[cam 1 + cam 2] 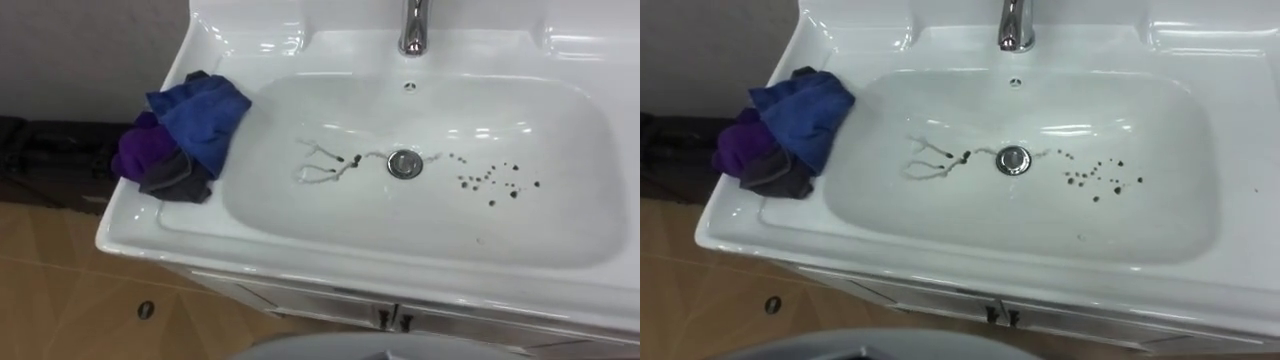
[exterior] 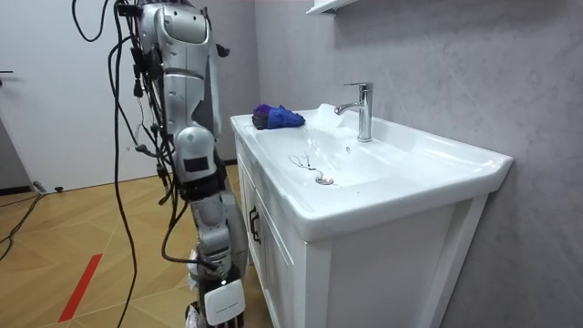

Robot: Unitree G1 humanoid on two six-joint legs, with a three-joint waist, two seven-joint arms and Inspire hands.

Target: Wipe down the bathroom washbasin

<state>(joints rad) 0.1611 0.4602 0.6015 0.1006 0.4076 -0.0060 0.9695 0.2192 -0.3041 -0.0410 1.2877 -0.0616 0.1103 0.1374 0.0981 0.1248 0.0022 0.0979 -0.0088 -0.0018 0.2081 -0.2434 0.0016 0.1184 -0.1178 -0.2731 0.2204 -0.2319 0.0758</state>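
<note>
One white basin [image 1: 300, 215] lies below me, its bowl wide, shallow and open from rim to rim. A chrome drain [image 1: 405, 164] sits at its middle. At nine o'clock from the drain, thin pale streaks [image 1: 325, 165] with a few dark blobs curl across the bottom, and at three o'clock a scatter of dark specks [image 1: 497, 183] dots the white. A small overflow hole [image 1: 409, 87] shows at twelve o'clock on the back wall, and the chrome faucet [image 1: 414, 28] stands above it on the rear ledge. Farther out at nine o'clock, on the flat left ledge, three cloths are heaped together. A blue cloth [image 1: 205, 115] lies on top with its edge reaching the bowl's rim, a purple cloth [image 1: 140, 150] lies toward the outer edge, and a grey cloth [image 1: 180, 180] lies under them at the near side. The right ledge and the front rim are bare. I cannot tell how either of my hands is set. The basin tops a white cabinet [image 2: 273, 246] with dark door handles [image 1: 395, 320], against a grey wall [image 2: 455, 73]. I stand close by its front on a wooden floor [image 1: 60, 290].
</note>
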